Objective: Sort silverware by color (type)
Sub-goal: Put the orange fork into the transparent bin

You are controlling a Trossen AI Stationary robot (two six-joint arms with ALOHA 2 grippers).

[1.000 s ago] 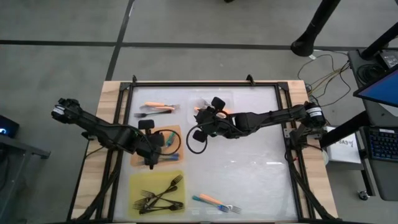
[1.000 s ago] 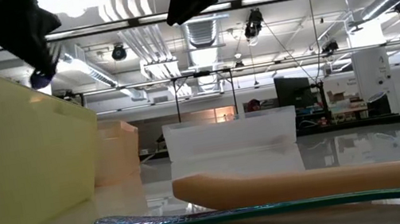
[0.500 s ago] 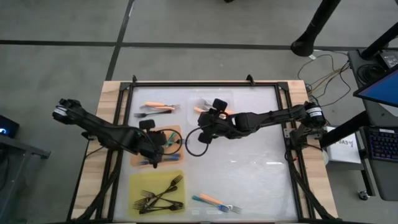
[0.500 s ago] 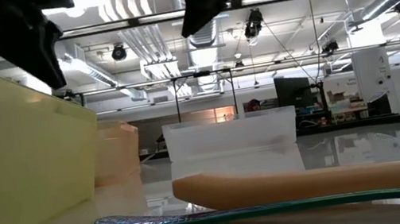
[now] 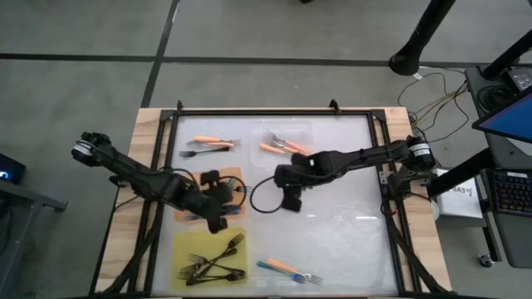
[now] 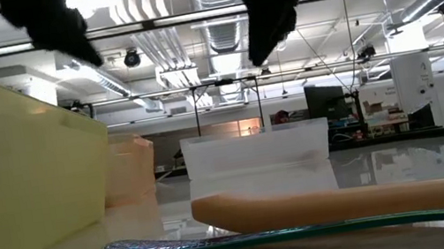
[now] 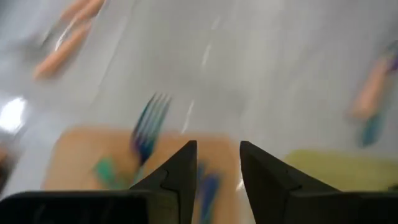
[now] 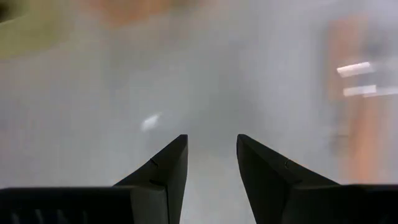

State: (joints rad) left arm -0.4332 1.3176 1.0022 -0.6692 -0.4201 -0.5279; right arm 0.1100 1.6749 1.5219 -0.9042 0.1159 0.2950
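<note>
Forks lie flat, light and slippery; I'd pinch the teal fork (image 7: 148, 126) in the orange bin (image 5: 223, 193) mid-handle. Left gripper (image 5: 218, 220) above that bin and right gripper (image 5: 292, 202) beside it: fingers spread, empty.

An orange bin (image 5: 184, 213) and a yellow bin stand side by side on the white table (image 5: 349, 241) — the yellow one nearer the front edge. A clear plastic tray (image 6: 255, 149) sits toward the far side.
</note>
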